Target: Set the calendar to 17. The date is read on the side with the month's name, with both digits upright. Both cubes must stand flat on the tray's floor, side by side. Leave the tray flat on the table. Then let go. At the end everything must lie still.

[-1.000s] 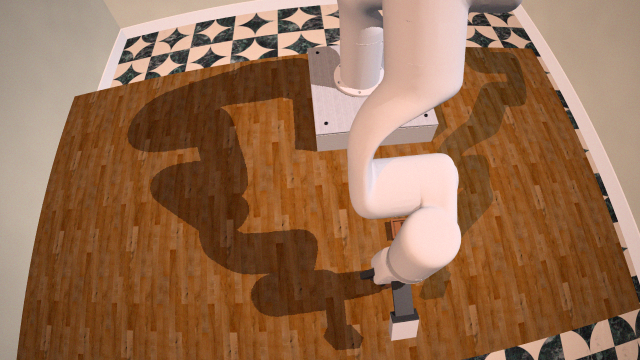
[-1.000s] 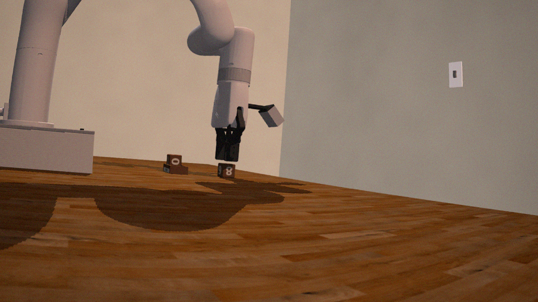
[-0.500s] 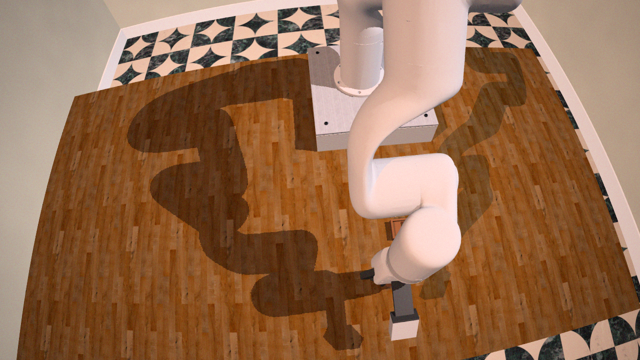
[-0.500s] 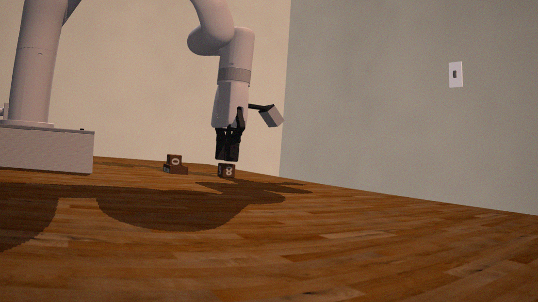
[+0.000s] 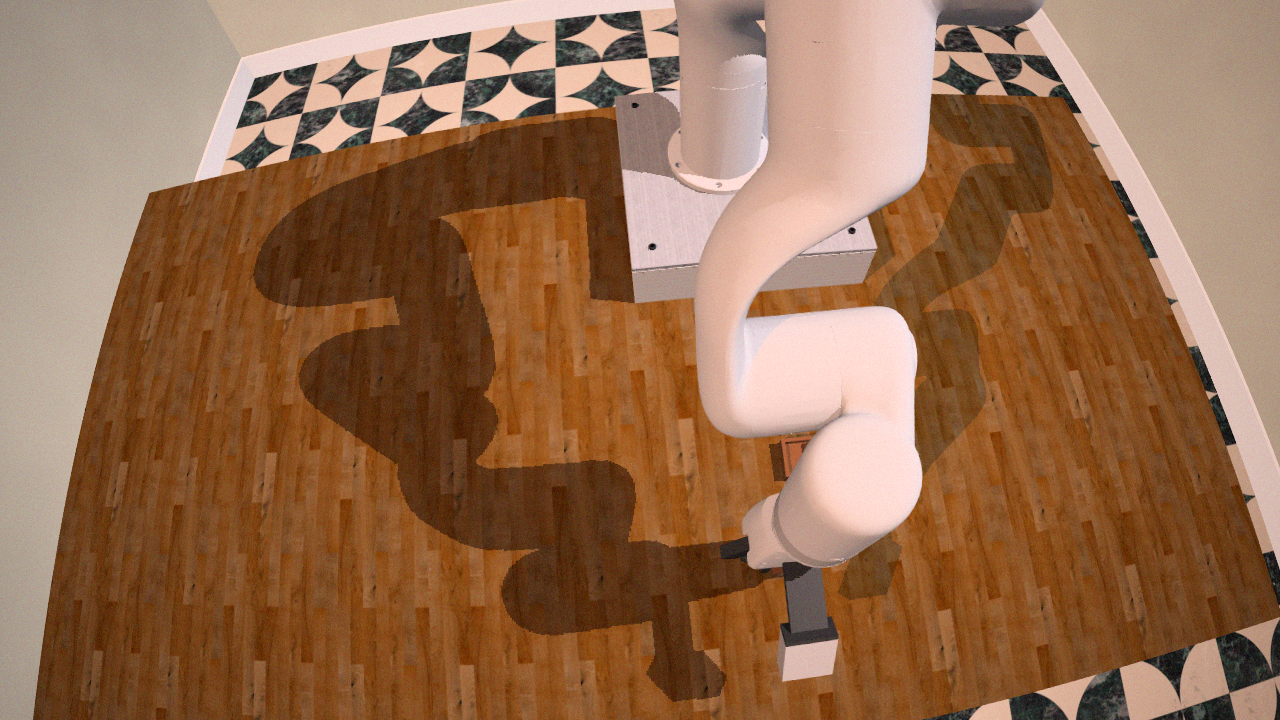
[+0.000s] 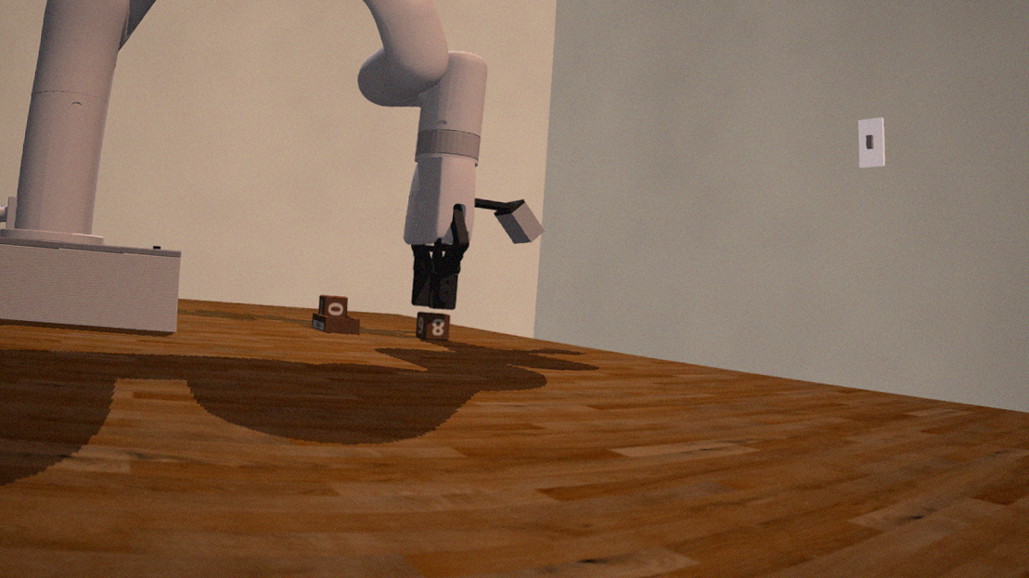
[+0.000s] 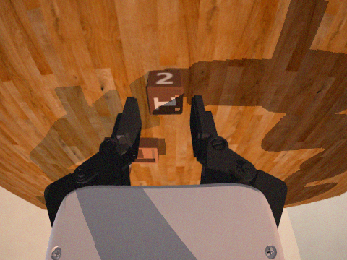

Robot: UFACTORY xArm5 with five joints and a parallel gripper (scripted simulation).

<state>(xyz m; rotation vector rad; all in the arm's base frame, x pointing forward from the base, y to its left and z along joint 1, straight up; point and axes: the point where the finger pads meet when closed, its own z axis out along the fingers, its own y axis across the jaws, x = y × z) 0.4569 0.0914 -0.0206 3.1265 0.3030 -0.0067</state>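
Observation:
A dark brown cube [image 6: 432, 326] [image 7: 165, 92] stands flat on the table. In the wrist view it shows a 2 on its far side and a 1, lying sideways, on top; the exterior view shows an 8 and a 9 on its sides. My gripper [image 6: 433, 306] [image 7: 165, 109] is open and empty, pointing down just above this cube. The tray [image 5: 793, 457] [image 6: 342, 325] [image 7: 152, 155] lies flat on the table, nearer the robot's base. A second cube [image 6: 332, 306] stands in it, showing a 0 in the exterior view. The arm hides most of the tray in the top view.
The robot's base plate [image 5: 671, 223] [image 6: 52, 280] stands on the wooden table [image 5: 572, 376] [image 6: 650, 499] behind the tray. The left finger covers part of the tray in the wrist view. The arm's shadows fall across the table.

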